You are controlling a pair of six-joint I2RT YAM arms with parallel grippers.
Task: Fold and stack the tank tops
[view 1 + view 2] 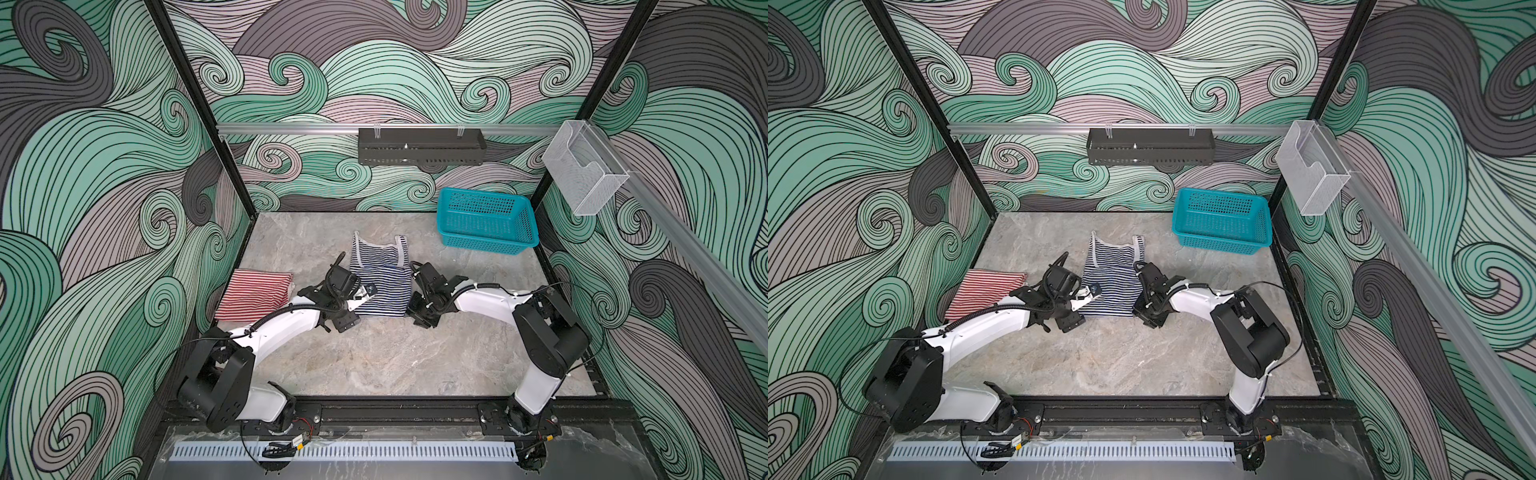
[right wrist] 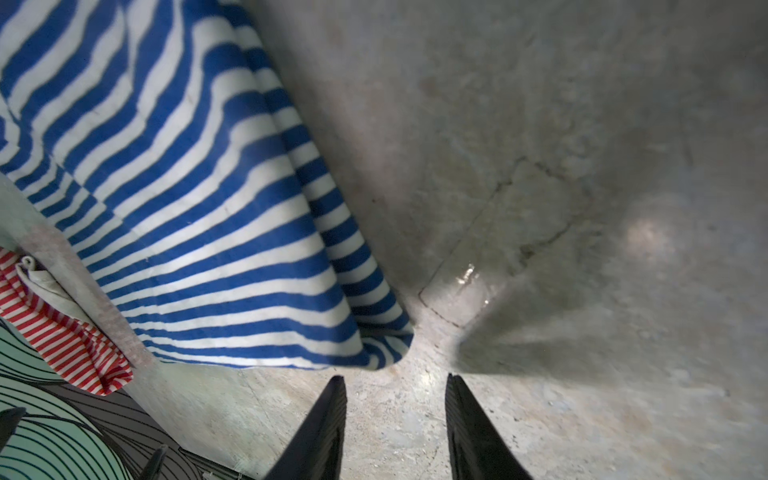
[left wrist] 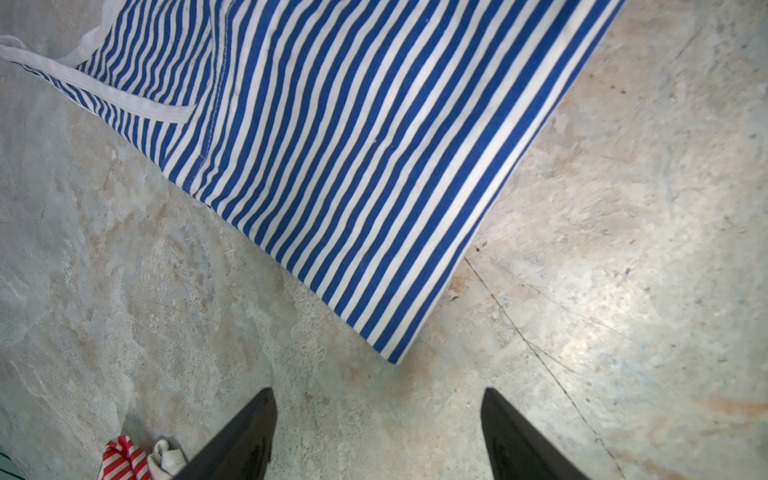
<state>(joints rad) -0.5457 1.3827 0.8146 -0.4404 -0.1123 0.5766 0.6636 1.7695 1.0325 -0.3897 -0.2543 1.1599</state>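
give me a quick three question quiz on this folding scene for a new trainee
1. True or false: the red-and-white top lies stacked on the navy-and-white top.
2. Does the left gripper or the right gripper hold cloth? A left, B right, C neither.
3. Fill in: the teal basket stands in the table's back ___ corner in both top views.

Key: 1 false, the two lie apart; 2 C, the left is open and the right part shut, with nothing between the jaws; 3 right.

Navy top [image 1: 376,259], red top [image 1: 253,293]: soft matt knit cloth. Table [image 1: 374,357]: stone-look, faint sheen. Basket [image 1: 482,243], upper right: glossy plastic mesh.
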